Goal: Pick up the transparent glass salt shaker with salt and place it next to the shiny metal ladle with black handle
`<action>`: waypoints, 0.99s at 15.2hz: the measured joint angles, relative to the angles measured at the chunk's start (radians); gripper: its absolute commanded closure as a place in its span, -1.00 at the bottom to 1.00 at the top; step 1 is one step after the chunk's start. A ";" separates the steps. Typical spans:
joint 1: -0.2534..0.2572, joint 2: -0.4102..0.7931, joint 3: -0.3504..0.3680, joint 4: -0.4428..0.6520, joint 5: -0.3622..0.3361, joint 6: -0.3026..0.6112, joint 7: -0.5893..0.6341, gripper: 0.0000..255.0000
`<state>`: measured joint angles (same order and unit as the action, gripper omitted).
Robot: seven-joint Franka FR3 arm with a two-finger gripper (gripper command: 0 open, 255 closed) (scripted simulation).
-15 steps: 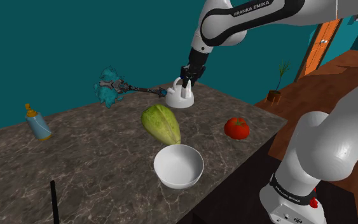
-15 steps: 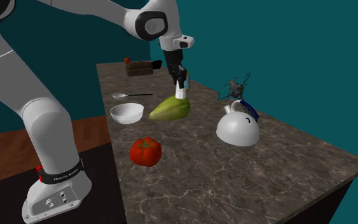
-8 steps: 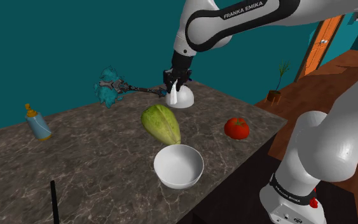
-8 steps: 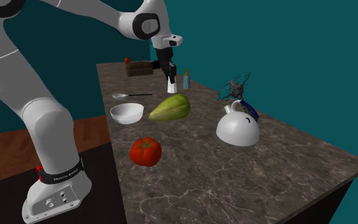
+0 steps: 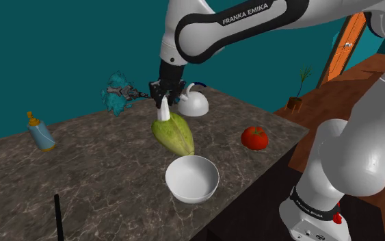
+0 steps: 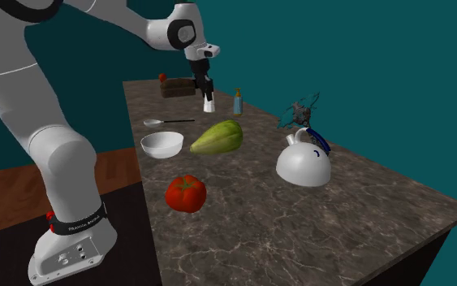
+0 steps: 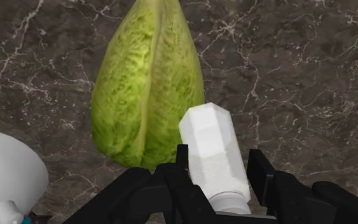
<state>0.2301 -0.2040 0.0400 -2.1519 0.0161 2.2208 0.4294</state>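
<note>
My hand (image 5: 165, 94) clamped on white salt shaker (image 5: 163, 107), fingers hugging both its sides in wrist view. Shaker up off desk (image 5: 102, 171), upper middle of shoulder view, right over far tip of green gourd (image 5: 174, 133). Ladle (image 6: 160, 122) flat on desk, left of centre in second exterior view, just above white bowl (image 6: 161, 145).

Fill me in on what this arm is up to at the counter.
The white Franka arm's black gripper is shut on a white salt shaker and holds it lifted off the dark marbled counter, near the green leafy vegetable. The ladle lies on the counter just beyond the white bowl in the second exterior view. The shaker has not yet been set down beside the ladle.
</note>
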 measured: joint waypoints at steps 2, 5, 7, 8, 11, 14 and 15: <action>0.015 0.038 0.029 0.043 -0.011 -0.006 0.049 1.00; 0.038 0.103 0.068 0.115 -0.032 -0.013 0.122 1.00; 0.056 0.142 0.094 0.162 -0.050 -0.022 0.174 1.00; 0.063 0.169 0.103 0.191 -0.059 -0.025 0.195 1.00; 0.090 0.230 0.132 0.272 -0.088 -0.049 0.262 1.00; 0.128 0.318 0.161 0.377 -0.128 -0.074 0.341 1.00; 0.141 0.356 0.168 0.424 -0.143 -0.085 0.365 1.00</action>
<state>0.3714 0.1525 0.2083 -1.7276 -0.1265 2.1360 0.7940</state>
